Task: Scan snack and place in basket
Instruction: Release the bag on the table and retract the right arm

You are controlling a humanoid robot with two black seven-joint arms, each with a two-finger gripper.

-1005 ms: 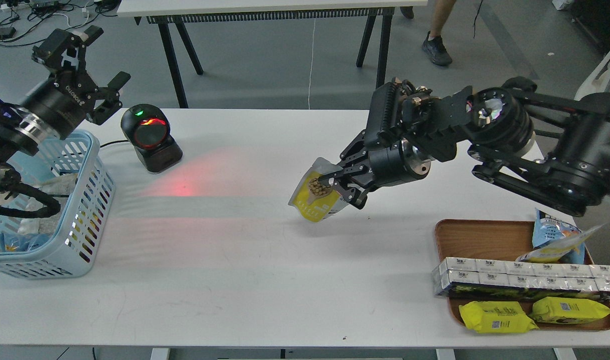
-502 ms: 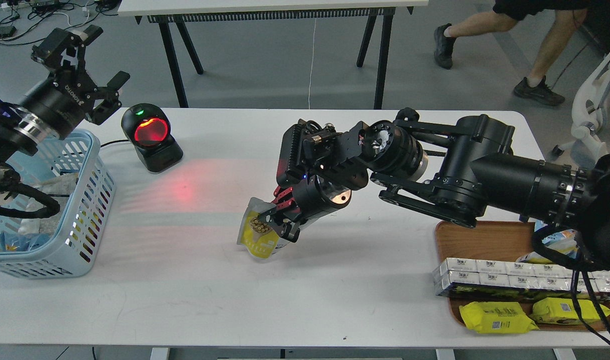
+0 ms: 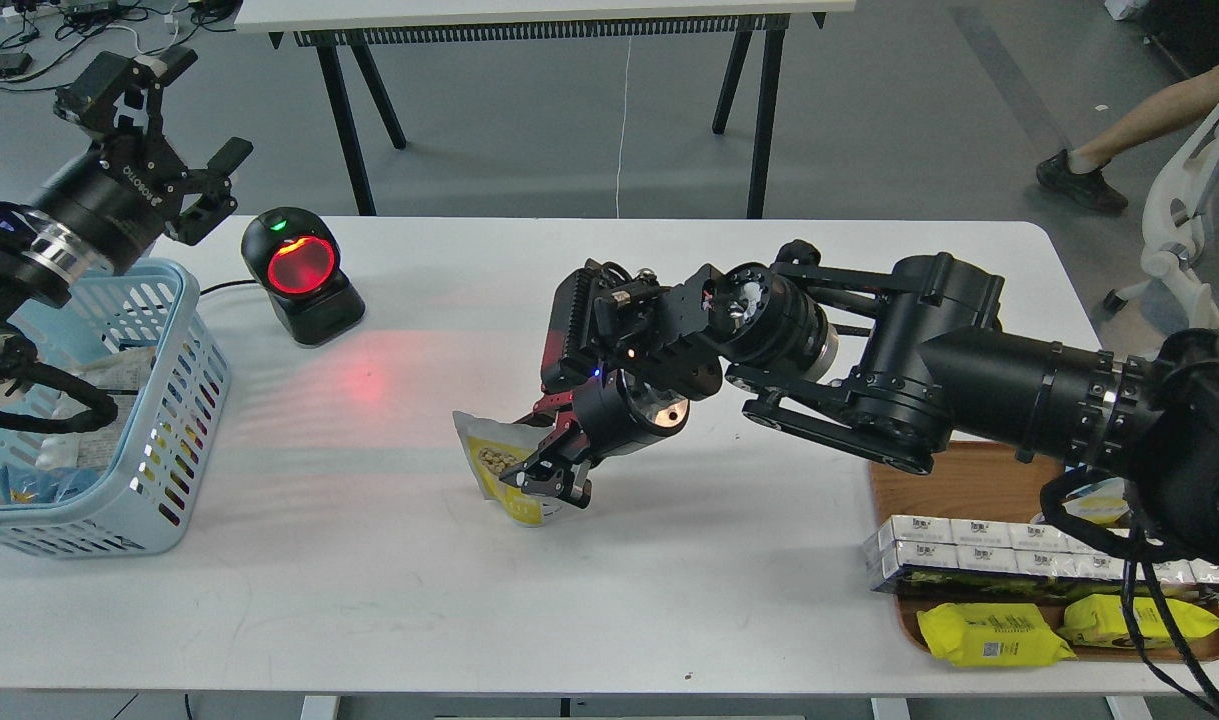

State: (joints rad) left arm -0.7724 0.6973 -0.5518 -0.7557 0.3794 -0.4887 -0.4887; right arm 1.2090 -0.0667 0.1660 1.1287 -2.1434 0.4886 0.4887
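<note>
The snack [image 3: 496, 463] is a small yellow and white-grey pouch with a bean picture, near the middle of the white table [image 3: 609, 600]. My right gripper [image 3: 546, 478] is shut on its right side and holds it low, at or just above the tabletop. The light blue basket [image 3: 174, 400] stands at the table's left edge with some packets inside. My left gripper [image 3: 159, 110] is raised above the basket's far end, beside the scanner, its fingers spread and empty. The black scanner [image 3: 302, 275] glows red and throws a red patch on the table.
A brown tray [image 3: 954, 475] at the right front holds a row of white cartons [image 3: 1029, 550], two flat yellow packs [image 3: 994, 632] and a mostly hidden crinkly bag. My right arm stretches across the table's right half. A person's leg and a chair are behind at the right.
My right gripper has carried the snack left and down across the table toward the scanner side, tilting it. My left gripper has shifted slightly left and stayed open.
</note>
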